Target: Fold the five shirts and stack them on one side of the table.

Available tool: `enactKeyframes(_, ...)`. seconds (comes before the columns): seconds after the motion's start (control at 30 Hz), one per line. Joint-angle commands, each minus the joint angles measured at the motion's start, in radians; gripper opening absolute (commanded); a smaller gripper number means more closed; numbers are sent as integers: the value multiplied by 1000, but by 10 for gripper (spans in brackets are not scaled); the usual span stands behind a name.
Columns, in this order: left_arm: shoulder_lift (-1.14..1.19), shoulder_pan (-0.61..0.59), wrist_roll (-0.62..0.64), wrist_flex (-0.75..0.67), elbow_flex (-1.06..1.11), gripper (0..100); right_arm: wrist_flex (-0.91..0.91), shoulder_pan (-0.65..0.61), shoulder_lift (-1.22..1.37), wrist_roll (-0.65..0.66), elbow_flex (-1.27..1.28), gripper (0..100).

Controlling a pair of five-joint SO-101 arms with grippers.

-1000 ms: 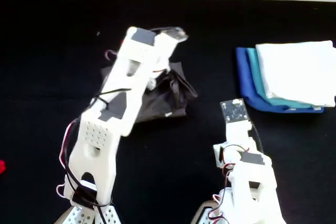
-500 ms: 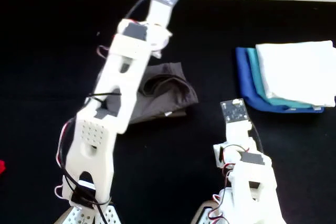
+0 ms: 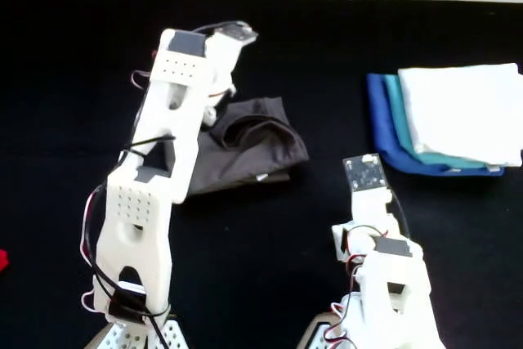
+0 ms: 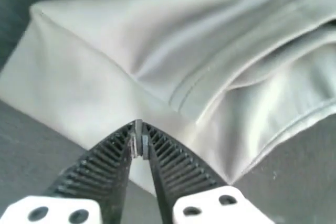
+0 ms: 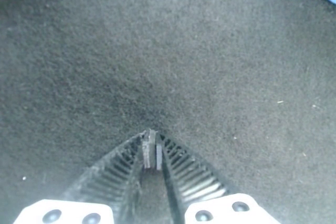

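Black table (image 3: 73,79): carries everything. Left arm (image 3: 155,185): stretches out over the table's middle. Stack (image 3: 462,112) of three folded shirts, white on teal on blue: sits at the right side. Grey shirt (image 3: 253,145): lies rumpled mid-table, beside that arm. Left gripper (image 4: 137,140): hovers above the grey shirt, jaws pinched together, empty. Right gripper (image 5: 152,150): jaws likewise closed, over bare table.

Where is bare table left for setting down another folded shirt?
Bare black tablecloth lies between the crumpled dark grey shirt and the stack of folded blue, teal and white shirts. The strip left of the white left arm is bare too. Also bare: the corner between the white right arm and the stack.
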Motion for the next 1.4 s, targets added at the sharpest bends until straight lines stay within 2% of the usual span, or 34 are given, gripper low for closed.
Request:
enactKeyframes(0.0,42,54,-9,-25,-25,8,-28,10,-1,3,13,8)
enactKeyframes(0.13,87,90,-6,-126,-145,8,-28,10,-1,3,13,8)
enactKeyframes(0.37,239,90,100,-423,-305,8,-28,10,-1,3,13,8)
enactKeyframes(0.47,280,77,146,-471,-395,8,-28,10,-1,3,13,8)
enactKeyframes(0.63,286,27,209,-454,-575,8,-28,10,-1,3,13,8)
enactKeyframes(0.7,286,-4,230,-405,-647,8,-28,10,-1,3,13,8)
enactKeyframes(0.9,294,-39,226,-81,-743,8,-30,10,-1,3,13,8)
enactKeyframes(1.0,302,-16,226,23,-740,8,-30,10,-1,3,13,8)
enactKeyframes(1.1,340,51,227,28,-736,8,-30,10,-1,3,13,8)
enactKeyframes(1.3,463,206,227,-81,-734,8,-30,10,-1,3,13,8)
enactKeyframes(1.37,489,240,227,-74,-734,8,-30,10,-1,3,13,8)
